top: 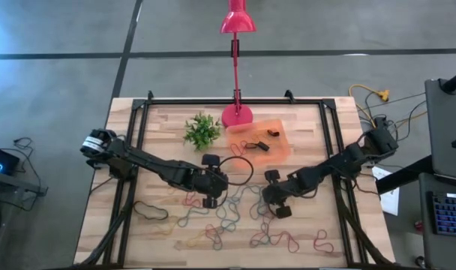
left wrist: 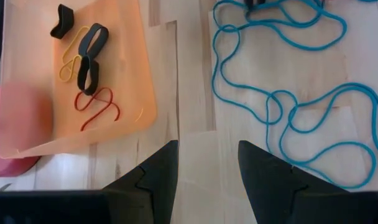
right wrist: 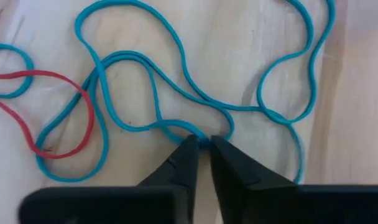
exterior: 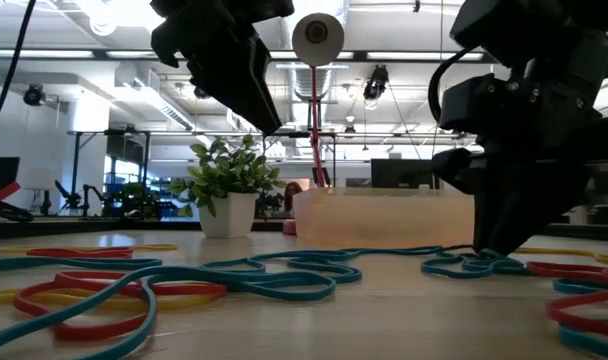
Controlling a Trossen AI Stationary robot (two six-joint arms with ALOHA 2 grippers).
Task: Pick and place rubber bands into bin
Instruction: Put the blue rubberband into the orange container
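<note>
Many rubber bands (top: 220, 221) in blue, red, yellow and black lie loose on the wooden table's near half. The bin (top: 267, 136), a shallow orange tray, rests flat at the far middle with a few black, yellow and red bands (left wrist: 86, 62) inside. My right gripper (right wrist: 201, 144) points down at the table's middle, shut on a long blue rubber band (right wrist: 176, 81). To the left of it, my left gripper (left wrist: 207, 149) hangs open above bare wood (left wrist: 195, 93), between the bin and the blue loops, with nothing between its fingers. My right gripper pinches a strand of the blue rubber band (right wrist: 202, 139) between its two fingertips, where several of its loops come together. The fingers come from above, slanting down. The band lies slack on the table (exterior: 484, 262), its loops spread out around the fingers.
A pink lamp base (top: 237, 115) and a small green plant in a white pot (top: 202, 130) stand beside the bin at the far side. Black frame rails (top: 142, 127) run along the table's left and right edges. Red bands (right wrist: 58, 112) lie close to the blue one.
</note>
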